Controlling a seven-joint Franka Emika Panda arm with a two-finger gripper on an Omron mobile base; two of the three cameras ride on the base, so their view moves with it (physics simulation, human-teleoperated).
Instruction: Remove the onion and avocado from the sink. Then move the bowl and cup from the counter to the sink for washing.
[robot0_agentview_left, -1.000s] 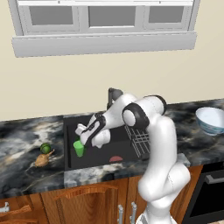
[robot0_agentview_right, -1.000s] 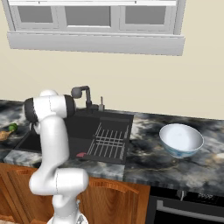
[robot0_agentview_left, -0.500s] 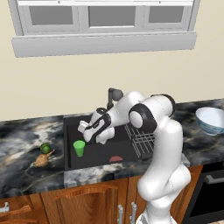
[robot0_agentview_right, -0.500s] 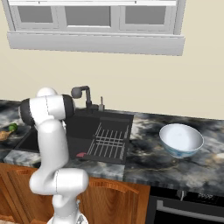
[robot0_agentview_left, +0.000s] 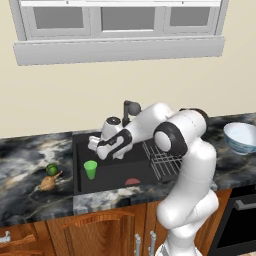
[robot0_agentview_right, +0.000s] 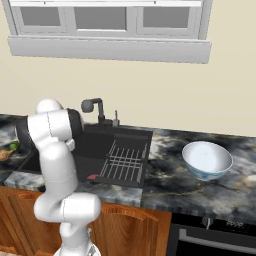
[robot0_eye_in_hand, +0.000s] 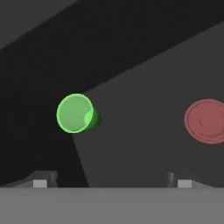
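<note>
In the left base view, the cup (robot0_agentview_left: 90, 169) stands upright in the left part of the sink (robot0_agentview_left: 107, 177), mouth up, its long axis vertical. The gripper (robot0_agentview_left: 96, 148) hangs just above and beside it at centre frame, jaws spread wide and holding nothing. At the lower left, on the counter (robot0_agentview_left: 25, 167), lie the avocado (robot0_agentview_left: 51, 169) and, touching or just beside it, the onion (robot0_agentview_left: 47, 183), whose thin stem tail points toward the upper right. So both are out of the basin and the cup is in it. The bowl (robot0_agentview_left: 242, 137) sits at the right edge, on the worktop, well apart from the basin; it is the piece left to move.

In the right base view, the bowl sits upright right of centre, opening up, beyond the wire rack (robot0_agentview_right: 124, 162).

In the hand view, the cup's round green mouth faces the camera, left of centre, apart from the two finger tips (robot0_eye_in_hand: 41, 180) at the bottom. A flat red disc (robot0_eye_in_hand: 204, 120) lies on the basin floor at the right edge.
</note>
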